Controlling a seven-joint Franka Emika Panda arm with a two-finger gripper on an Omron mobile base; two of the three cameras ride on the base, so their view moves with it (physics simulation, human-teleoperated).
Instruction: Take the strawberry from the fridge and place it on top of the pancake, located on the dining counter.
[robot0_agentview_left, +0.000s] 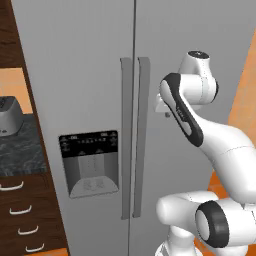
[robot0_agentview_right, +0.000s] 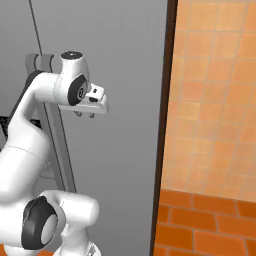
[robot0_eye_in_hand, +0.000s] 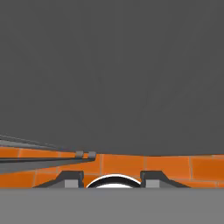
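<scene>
The fridge (robot0_agentview_left: 100, 75) stood shut in front of you, both grey doors closed, so the strawberry, presumably behind those doors, had not been reached. By that evidence the task had barely begun: you still had to open a door, pick the berry, carry it to the dining counter and set it on the pancake.

In the left base view the fridge ran tall and upright, its long axis vertical from 12 to 6 o'clock, its front facing you. The two long handles (robot0_agentview_left: 135, 135) hung side by side just right of centre, also running 12 to 6. The black dispenser panel (robot0_agentview_left: 90, 162) sat in the left door at about 8 o'clock.

The gripper (robot0_agentview_right: 85, 114) hung from the wrist at about 10 o'clock in the right base view, near the right door's face and right of the handles, its tips pointing down. Its fingers looked spread apart and carried nothing, though they were small and partly hidden, so you could judge that only loosely. In the hand view, the door (robot0_eye_in_hand: 113, 74) took up the upper part as a flat grey face, with orange floor tiles (robot0_eye_in_hand: 175, 168) below it.

Further out in the left base view, a dark speckled counter (robot0_agentview_left: 20, 150) carried a toaster (robot0_agentview_left: 10, 117) at 9 o'clock, above wooden drawers (robot0_agentview_left: 25, 215). An orange tiled wall (robot0_agentview_right: 215, 100) lay at 3 o'clock in the right base view.
</scene>
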